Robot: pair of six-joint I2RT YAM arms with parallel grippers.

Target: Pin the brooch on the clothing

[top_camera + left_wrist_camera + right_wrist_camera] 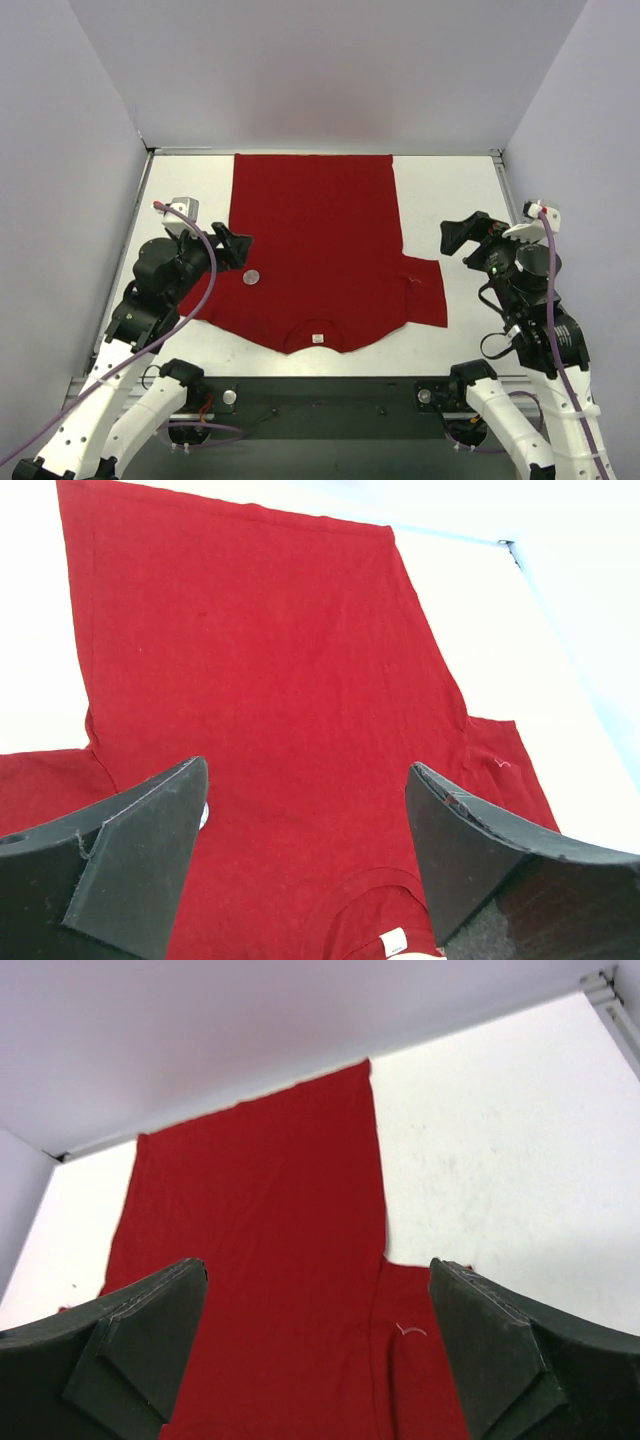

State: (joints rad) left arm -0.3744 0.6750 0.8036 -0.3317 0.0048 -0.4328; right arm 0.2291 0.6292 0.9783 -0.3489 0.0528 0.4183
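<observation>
The clothing (315, 250) is a red T-shirt spread flat on the white table, collar and small white label (318, 337) toward the near edge. The brooch (252, 276), a small round silvery disc, lies on the shirt's left chest. My left gripper (232, 247) hovers open just left of the brooch, empty. In the left wrist view only a sliver of the brooch (204, 813) peeks past the left finger, with the clothing (280, 680) between the jaws of the left gripper (305, 780). My right gripper (462, 237) hangs open and empty beside the right sleeve; its wrist view has the right gripper (318, 1280) over the clothing (260, 1240).
Grey walls close the table (455, 200) on the left, back and right. A metal rail (320, 152) runs along the far edge. A short white thread (410, 1330) lies on the right sleeve. A dark strip with the arm bases (330, 395) lines the near edge.
</observation>
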